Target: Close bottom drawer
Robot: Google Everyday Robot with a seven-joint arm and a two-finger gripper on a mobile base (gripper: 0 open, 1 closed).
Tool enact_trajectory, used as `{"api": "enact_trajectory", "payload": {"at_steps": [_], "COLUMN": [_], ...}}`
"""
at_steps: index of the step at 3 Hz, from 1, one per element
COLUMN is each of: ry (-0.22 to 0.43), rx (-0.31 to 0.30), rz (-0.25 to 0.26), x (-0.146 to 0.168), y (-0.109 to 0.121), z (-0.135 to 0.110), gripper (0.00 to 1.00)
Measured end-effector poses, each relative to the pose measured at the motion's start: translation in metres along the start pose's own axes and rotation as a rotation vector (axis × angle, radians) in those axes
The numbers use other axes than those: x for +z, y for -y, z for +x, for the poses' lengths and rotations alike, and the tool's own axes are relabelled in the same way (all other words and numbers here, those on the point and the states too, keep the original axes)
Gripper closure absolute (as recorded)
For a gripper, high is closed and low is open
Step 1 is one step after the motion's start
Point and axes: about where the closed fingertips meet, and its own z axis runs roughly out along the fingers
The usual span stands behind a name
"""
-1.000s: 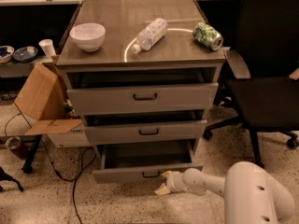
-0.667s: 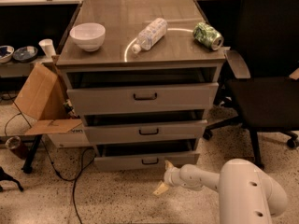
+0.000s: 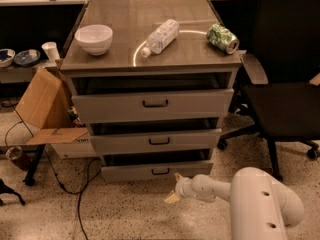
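The bottom drawer (image 3: 157,171) is the lowest of three grey drawers, with a short front and a small dark bar handle (image 3: 160,172). It stands out only a little from the cabinet, with a narrow dark gap above its front. My gripper (image 3: 173,190) sits low near the floor, just below and right of the drawer's front, at the end of my white arm (image 3: 215,189). It holds nothing that I can see.
The middle drawer (image 3: 157,140) and top drawer (image 3: 152,104) stand slightly out. On the cabinet top lie a white bowl (image 3: 93,38), a plastic bottle (image 3: 160,36) and a green can (image 3: 222,37). A black office chair (image 3: 285,84) stands right, a cardboard box (image 3: 42,109) and cables left.
The bottom drawer has gone from well pulled out to nearly in. My gripper has moved back from its front and still sits low, near the floor.
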Motion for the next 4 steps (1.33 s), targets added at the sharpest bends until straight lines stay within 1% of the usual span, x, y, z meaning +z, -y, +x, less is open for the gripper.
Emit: {"api": "enact_trajectory", "payload": {"at_steps": [1,2,3,4], "ry": [-0.052,-0.094,-0.139,-0.162], "rx": [0.021,0.028,0.026,0.017], "rz": [0.067,0.133,0.216,0.254], "x": [-0.005,-0.007,-0.002,0.003], "y": [0.012,0.029,0.052,0.065], "z": [0.002,0.004,-0.003,-0.009], "gripper": [0.50,0.73,1.00,0.00]}}
